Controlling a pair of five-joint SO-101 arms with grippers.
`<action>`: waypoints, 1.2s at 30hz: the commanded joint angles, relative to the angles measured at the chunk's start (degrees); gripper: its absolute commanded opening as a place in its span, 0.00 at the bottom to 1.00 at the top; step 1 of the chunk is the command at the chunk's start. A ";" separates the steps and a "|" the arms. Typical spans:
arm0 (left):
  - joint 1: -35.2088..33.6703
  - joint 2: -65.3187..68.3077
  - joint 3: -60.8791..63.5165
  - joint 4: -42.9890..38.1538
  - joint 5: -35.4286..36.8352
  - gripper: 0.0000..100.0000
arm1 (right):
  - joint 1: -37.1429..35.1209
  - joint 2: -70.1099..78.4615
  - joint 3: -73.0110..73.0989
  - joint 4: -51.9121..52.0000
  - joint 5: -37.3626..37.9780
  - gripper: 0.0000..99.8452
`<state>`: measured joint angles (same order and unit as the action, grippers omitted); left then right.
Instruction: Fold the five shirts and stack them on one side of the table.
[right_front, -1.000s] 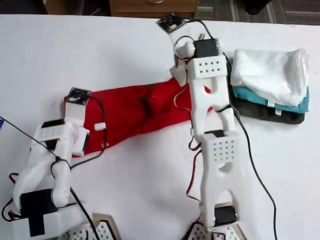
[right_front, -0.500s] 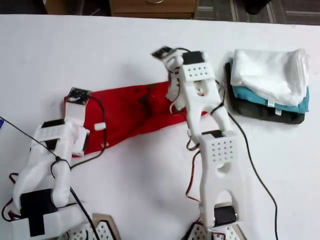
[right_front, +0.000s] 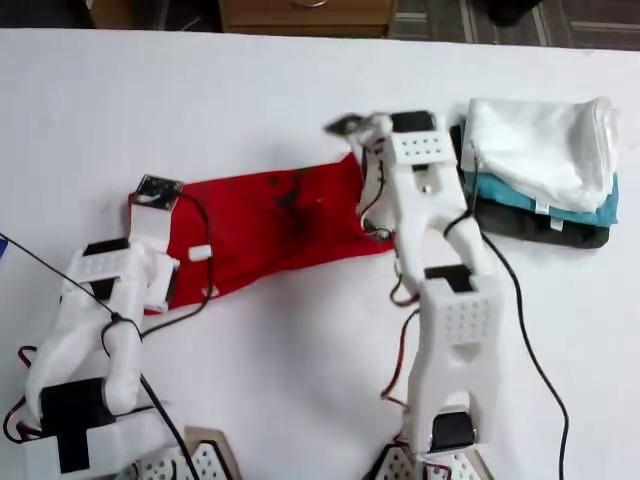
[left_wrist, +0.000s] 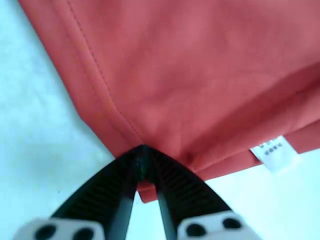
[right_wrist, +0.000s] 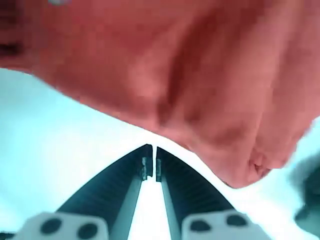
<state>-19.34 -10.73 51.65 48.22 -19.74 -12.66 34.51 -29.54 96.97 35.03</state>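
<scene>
A red shirt lies flattened across the middle of the white table, running from lower left to upper right. My left gripper is at its left end. In the left wrist view that gripper is shut on the hem of the red shirt, beside a white label. My right gripper is at the shirt's near right corner. Seen from the right wrist, it is shut with nothing in it, just short of the red cloth's edge. A stack of folded shirts sits at the right: white over teal over dark.
Bare table stretches behind the red shirt and in front of it. Cables trail from both arms across the near table. A wooden cabinet stands beyond the far edge. The right arm stands close beside the stack.
The right arm swung left over the shirt's right end, then back right toward the stack. The shirt's right end now lies further left. The left arm stayed still.
</scene>
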 joint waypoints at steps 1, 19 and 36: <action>-0.53 0.35 -1.01 -0.18 -0.18 0.03 | -5.14 -7.96 -0.09 -2.95 -5.54 0.02; -0.53 0.35 -1.01 -0.18 -0.18 0.03 | -20.53 0.22 -1.05 -15.43 -11.16 0.02; -0.53 0.35 -1.01 -0.18 -0.18 0.03 | -19.74 1.63 1.41 -6.20 -10.64 0.02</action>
<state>-19.34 -10.73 51.65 48.22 -19.74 -32.97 41.45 -27.34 88.09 24.31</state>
